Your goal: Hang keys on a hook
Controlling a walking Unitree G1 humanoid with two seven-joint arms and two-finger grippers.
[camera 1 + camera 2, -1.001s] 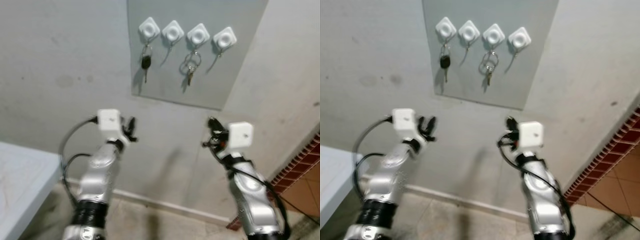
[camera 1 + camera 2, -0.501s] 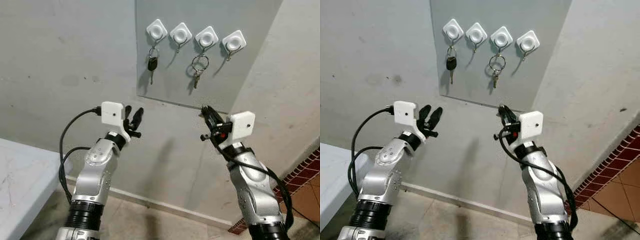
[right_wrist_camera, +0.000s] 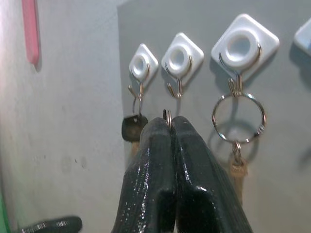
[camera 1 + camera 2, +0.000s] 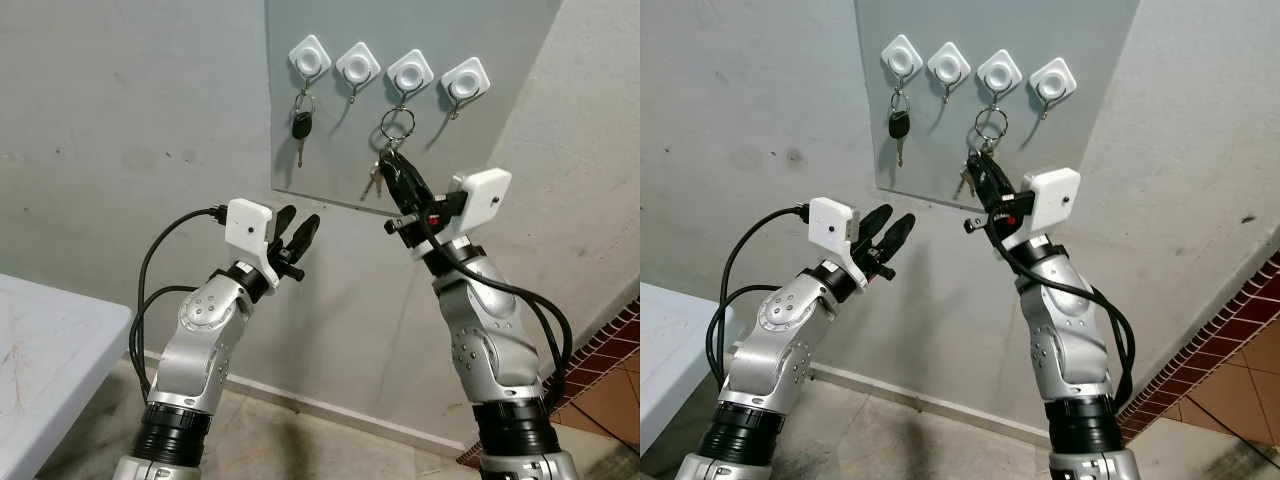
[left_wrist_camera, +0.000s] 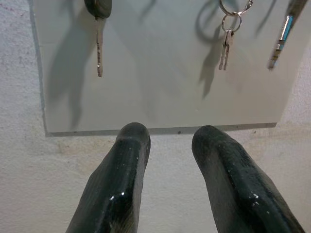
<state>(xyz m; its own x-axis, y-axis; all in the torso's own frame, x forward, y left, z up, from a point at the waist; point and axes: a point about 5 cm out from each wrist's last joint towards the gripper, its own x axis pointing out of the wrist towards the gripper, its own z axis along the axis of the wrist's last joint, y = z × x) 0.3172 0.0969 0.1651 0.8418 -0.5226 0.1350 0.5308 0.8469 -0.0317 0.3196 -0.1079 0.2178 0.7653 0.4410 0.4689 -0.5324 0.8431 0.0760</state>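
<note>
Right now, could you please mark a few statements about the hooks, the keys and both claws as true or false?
1. Four white hooks sit in a row on the grey panel. True.
2. The right claw is shut on a key ring. True.
3. The left claw grips a key. False: it is open and holds nothing, below the panel.
4. Every hook carries keys. False: the second hook and the fourth hook, counted from the robot's left, are bare.
5. A black key hangs from the leftmost hook. True.
</note>
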